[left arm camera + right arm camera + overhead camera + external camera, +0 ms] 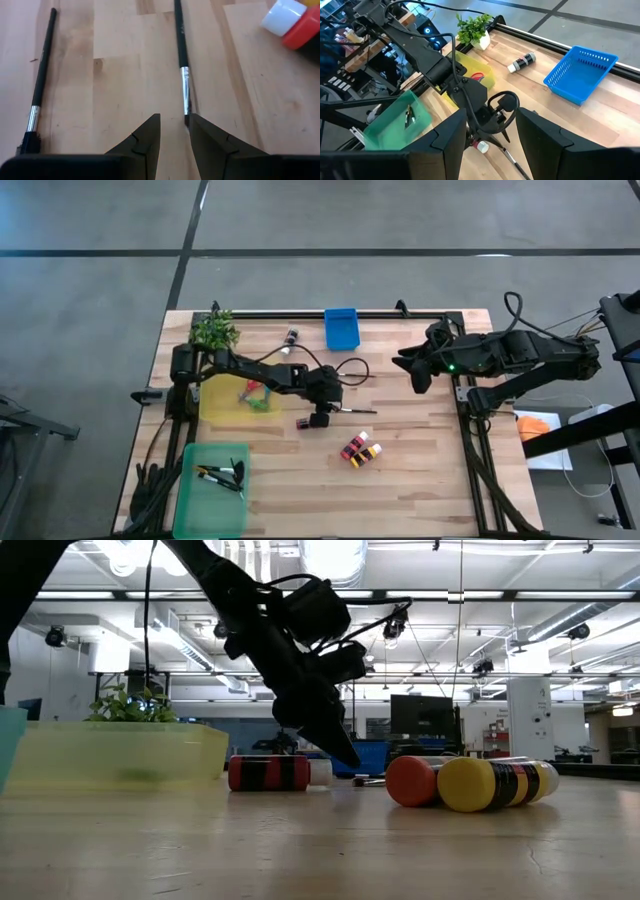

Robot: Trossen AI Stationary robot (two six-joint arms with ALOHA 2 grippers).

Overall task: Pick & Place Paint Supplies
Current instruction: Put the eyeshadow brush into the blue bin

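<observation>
Dark left gripper (pixel 174 131) hovers with fingers slightly spread at the bristle end of a thin black paintbrush (pixel 181 55) lying on the wooden table (pixel 120 85); off-centre closing could flick it aside. Right gripper (pixel 490 130) waits, fingers apart.

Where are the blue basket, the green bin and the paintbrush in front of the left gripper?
blue basket (pixel 341 328): high view, its mesh floor.
green bin (pixel 196 498): high view, bare floor near its front.
paintbrush (pixel 184 82): left wrist view, silver ferrule, just ahead of the fingers.
</observation>
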